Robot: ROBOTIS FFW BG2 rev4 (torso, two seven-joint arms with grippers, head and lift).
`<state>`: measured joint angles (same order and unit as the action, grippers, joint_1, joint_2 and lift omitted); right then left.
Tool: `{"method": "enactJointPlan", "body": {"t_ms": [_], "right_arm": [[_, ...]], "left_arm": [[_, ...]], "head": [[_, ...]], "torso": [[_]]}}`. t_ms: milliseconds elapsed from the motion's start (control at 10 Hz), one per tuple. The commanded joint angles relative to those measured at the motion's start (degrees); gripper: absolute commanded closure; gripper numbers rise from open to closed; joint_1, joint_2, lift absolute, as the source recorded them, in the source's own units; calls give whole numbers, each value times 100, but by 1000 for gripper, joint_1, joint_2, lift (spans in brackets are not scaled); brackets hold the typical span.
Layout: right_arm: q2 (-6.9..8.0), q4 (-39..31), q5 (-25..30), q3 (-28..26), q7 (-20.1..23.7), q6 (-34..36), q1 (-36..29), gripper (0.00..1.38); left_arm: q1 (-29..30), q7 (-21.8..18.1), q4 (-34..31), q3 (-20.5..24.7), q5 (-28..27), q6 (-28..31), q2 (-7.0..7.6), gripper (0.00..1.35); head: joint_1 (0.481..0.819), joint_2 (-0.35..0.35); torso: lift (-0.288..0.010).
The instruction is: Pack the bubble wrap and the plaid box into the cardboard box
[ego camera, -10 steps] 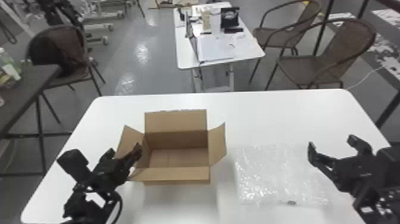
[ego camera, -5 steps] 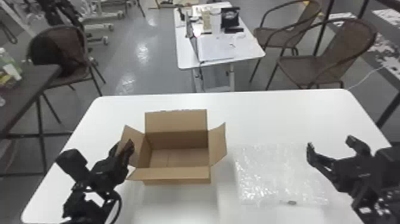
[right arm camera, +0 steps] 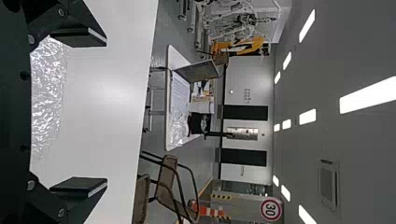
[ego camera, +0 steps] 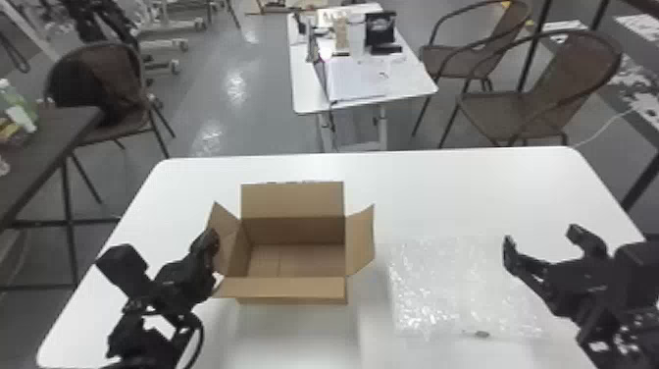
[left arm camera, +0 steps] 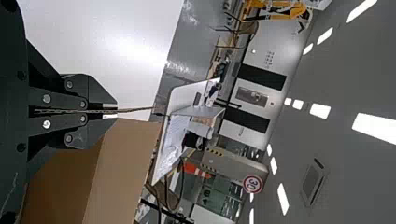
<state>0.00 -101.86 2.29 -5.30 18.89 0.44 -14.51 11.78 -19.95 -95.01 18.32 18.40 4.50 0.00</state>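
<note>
Brown cardboard side flap (ego camera: pixel 225 240) sits pinched in the left black tool (left arm camera: pixel 115 111), presumably to steady the open box (ego camera: pixel 289 289) (it looks light). Clear bubble wrap (ego camera: pixel 436 289) lies flat on the white bench (ego camera: pixel 441 191), right of the box; the right black tool (ego camera: pixel 543 236) gapes nearby, its clearance hard to judge.

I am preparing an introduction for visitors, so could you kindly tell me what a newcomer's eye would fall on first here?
Probably the open cardboard box, left of centre on the white table, with the left end effector closed on its left flap. Next might come the shiny bubble wrap spread flat to the box's right, and the right end effector with fingers wide apart.
</note>
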Motion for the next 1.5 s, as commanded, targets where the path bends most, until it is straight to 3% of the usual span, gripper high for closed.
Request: {"method": "enactJointPlan", "body": {"t_ms": [0,400,500,700,900,1000,1200,1400], "right_arm": [[5,8,-9,2,0,0,1,225],[5,-88,-194,2,0,325,71,220],[5,-335,-220,2,0,870,168,220],[-18,-1126,-115,2,-26,2768,643,225],[-237,-1820,140,187,-114,5176,1240,220],[-281,-1794,202,310,-158,5677,1372,219],[-272,-1196,9,345,-149,5739,1522,219],[-422,-414,35,512,325,5291,1812,223]], "left_arm": [[-9,0,0,-4,-12,-54,-15,1211],[-9,0,-9,-30,-21,-1,-15,1211],[0,0,-9,-21,-21,-10,-15,1211],[9,0,-9,-21,-21,-28,-15,1211],[-44,0,-9,-92,-135,16,-15,1211],[-61,0,-9,-109,-170,34,-15,1211],[-44,0,-9,-101,-170,16,-15,1211],[-53,0,0,-118,-179,16,-15,1211]], "head": [[695,137],[695,133],[695,133],[695,132],[695,122],[695,114],[695,113],[695,130]], "torso": [[-65],[-65],[-65],[-65],[-65],[-65],[-65],[-65]]}}
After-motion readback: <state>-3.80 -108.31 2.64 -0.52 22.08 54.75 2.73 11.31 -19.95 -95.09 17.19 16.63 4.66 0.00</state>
